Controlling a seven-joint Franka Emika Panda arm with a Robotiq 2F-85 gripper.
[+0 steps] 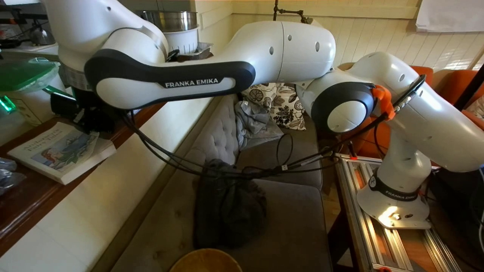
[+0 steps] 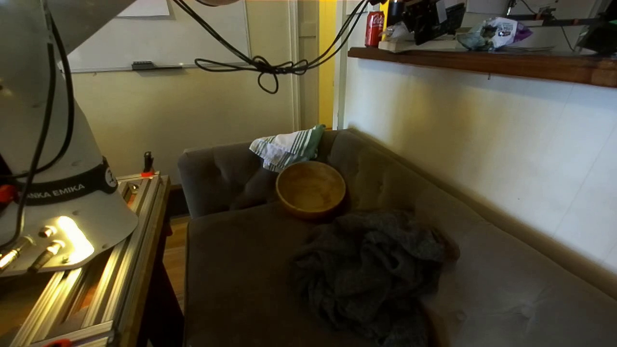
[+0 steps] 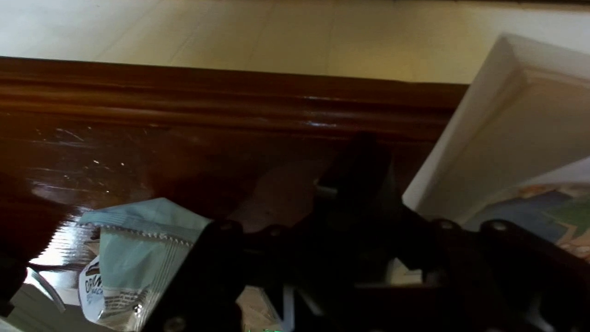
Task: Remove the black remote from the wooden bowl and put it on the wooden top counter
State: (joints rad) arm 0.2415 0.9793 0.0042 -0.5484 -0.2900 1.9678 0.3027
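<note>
The wooden bowl [image 2: 311, 185] sits on the sofa, and its inside shows no remote in an exterior view. Its rim also shows at the bottom of an exterior view [image 1: 206, 260]. My gripper [image 3: 359, 216] is above the wooden counter [image 3: 138, 157], beside a book. Its fingers are close together around a long dark shape, which looks like the black remote [image 3: 362, 170]. The picture is very dark there, so the remote's outline is hard to see. The gripper shows as a black shape over the counter in both exterior views [image 1: 96, 119] [image 2: 429, 21].
A thick white book [image 1: 62, 151] lies on the counter and shows right in the wrist view [image 3: 484, 152]. A snack bag [image 3: 147, 258] lies to the left. A red can [image 2: 374, 29] stands at the counter's end. A dark cloth [image 2: 376, 274] lies on the sofa.
</note>
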